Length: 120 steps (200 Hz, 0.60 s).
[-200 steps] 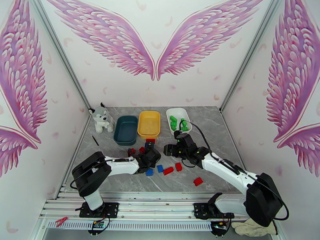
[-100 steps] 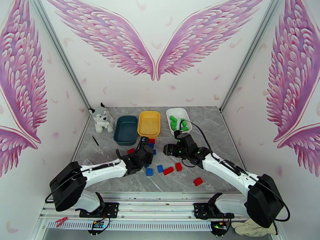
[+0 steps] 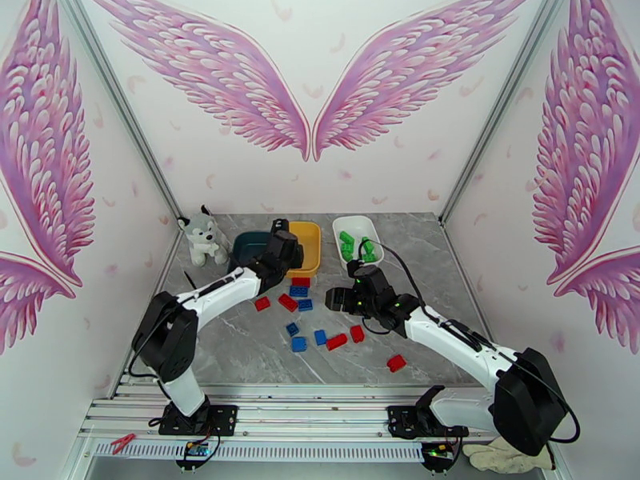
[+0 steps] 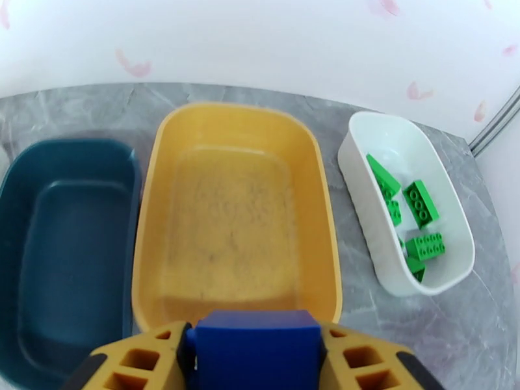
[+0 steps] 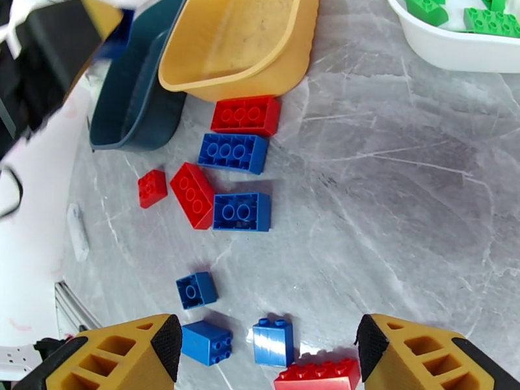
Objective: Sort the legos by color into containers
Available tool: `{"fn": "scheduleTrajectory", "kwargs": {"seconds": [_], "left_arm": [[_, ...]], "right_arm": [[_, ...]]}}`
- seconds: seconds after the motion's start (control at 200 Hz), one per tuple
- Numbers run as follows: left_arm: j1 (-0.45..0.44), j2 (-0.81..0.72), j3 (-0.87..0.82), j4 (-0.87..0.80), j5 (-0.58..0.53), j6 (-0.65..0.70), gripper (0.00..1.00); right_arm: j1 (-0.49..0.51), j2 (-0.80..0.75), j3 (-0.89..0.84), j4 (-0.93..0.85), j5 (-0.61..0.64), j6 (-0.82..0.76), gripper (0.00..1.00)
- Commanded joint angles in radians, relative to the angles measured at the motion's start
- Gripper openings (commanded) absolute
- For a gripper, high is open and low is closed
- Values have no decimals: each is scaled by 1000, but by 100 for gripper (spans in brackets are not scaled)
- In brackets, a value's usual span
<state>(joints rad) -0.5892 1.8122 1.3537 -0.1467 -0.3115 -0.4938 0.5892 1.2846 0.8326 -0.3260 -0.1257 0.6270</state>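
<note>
The left gripper is clamped on a blue brick at the bottom centre of the left wrist view, above the near rim of the yellow tray. The teal tray sits at left. The white tray, at right, holds green bricks. The right gripper hangs with its fingers apart over the worktop, where loose red and blue bricks lie centre-left.
</note>
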Motion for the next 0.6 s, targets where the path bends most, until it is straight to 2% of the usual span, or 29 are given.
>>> {"fn": "scheduleTrajectory", "kwargs": {"seconds": [0.0,0.06,0.155,0.365,0.595], "left_arm": [[23,100,132,-48,47,23,56],[29,142,182,-61,44,23,71],[22,153,205,-60,37,23,82],[-55,19,108,-53,-57,70,83],[-190,-224,-165,-56,-186,85,85]], "right_arm": [[-6,-15,29,-27,41,-26,78],[-9,-24,28,-31,49,-30,79],[-17,-31,28,-37,52,-33,81],[-29,-29,24,-31,32,-27,82],[-43,-12,11,-10,-14,-10,82]]}}
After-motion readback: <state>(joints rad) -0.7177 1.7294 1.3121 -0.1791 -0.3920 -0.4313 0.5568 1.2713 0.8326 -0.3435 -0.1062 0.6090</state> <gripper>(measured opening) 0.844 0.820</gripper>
